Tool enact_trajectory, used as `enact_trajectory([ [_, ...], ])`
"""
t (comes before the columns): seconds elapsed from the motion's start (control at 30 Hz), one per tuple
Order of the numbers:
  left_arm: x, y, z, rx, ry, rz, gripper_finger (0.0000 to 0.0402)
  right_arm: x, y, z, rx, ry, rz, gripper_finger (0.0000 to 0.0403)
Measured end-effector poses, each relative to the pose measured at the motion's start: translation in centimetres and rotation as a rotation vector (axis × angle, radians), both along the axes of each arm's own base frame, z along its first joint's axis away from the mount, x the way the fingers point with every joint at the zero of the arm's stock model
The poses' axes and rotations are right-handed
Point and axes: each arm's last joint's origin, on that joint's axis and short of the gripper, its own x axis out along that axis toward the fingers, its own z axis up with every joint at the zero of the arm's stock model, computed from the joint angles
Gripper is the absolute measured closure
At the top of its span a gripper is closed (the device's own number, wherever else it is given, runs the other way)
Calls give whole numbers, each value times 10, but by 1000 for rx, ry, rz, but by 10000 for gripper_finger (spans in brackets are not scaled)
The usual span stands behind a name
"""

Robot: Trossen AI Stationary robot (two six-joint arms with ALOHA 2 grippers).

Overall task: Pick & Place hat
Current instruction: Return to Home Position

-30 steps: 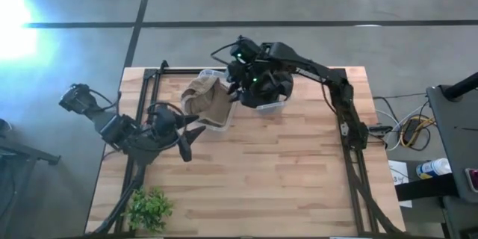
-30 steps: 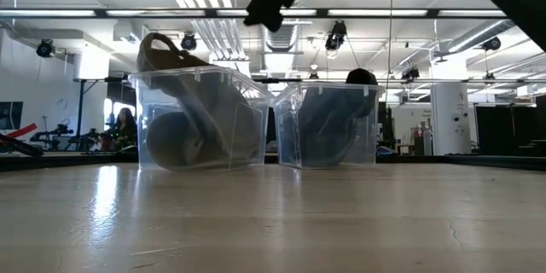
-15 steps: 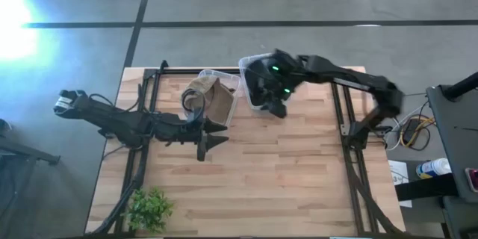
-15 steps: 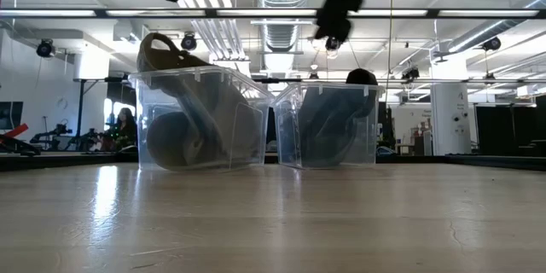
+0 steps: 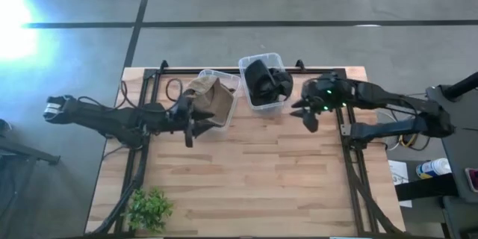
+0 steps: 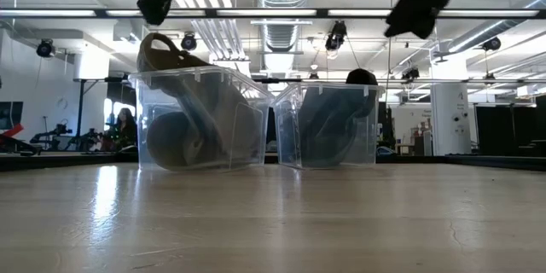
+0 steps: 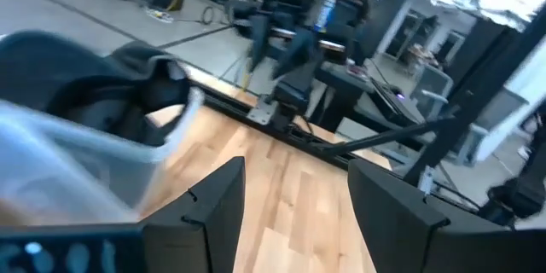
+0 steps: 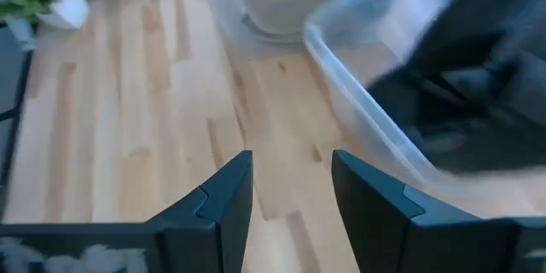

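Observation:
A tan hat (image 5: 209, 95) sits in the left clear bin (image 5: 224, 79), its brim sticking up above the rim (image 6: 162, 49). A black hat (image 5: 266, 82) fills the right clear bin (image 5: 249, 63), also seen in the low view (image 6: 328, 124). My left gripper (image 5: 190, 127) hovers open in the air at the near side of the tan hat's bin. My right gripper (image 5: 308, 114) hangs open to the right of the black hat's bin, above the table. Its wrist view shows the black hat (image 8: 465, 68) in its bin beside the open fingers (image 8: 290, 196).
A small green plant (image 5: 149, 208) stands at the table's near left corner. Black frame rails (image 5: 349, 149) run along both sides of the wooden table (image 5: 261, 179). The near half of the table is bare wood.
My right gripper has swung from above the bins toward the table's right edge and slightly nearer, ending beside the black hat's bin. My left arm has stretched out toward the tan hat's bin, and its gripper has closed in on the bin's near side.

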Motion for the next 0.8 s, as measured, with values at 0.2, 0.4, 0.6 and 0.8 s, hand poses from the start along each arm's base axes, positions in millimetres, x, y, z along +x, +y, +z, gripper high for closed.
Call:
enact_trajectory([
  [0.2,-30,12,-22,-89,-39,23,200,-29,12,-13,4,-81,-32,248],
  [0.4,-58,13,-43,-122,-97,-9,200,-40,20,-18,40,-220,-40,248],
  [0.6,-79,14,-47,-102,-181,-30,200,-36,19,-21,30,-362,-72,248],
  [0.8,-97,12,-37,-14,-279,-140,200,-28,17,-20,43,-412,-81,248],
])
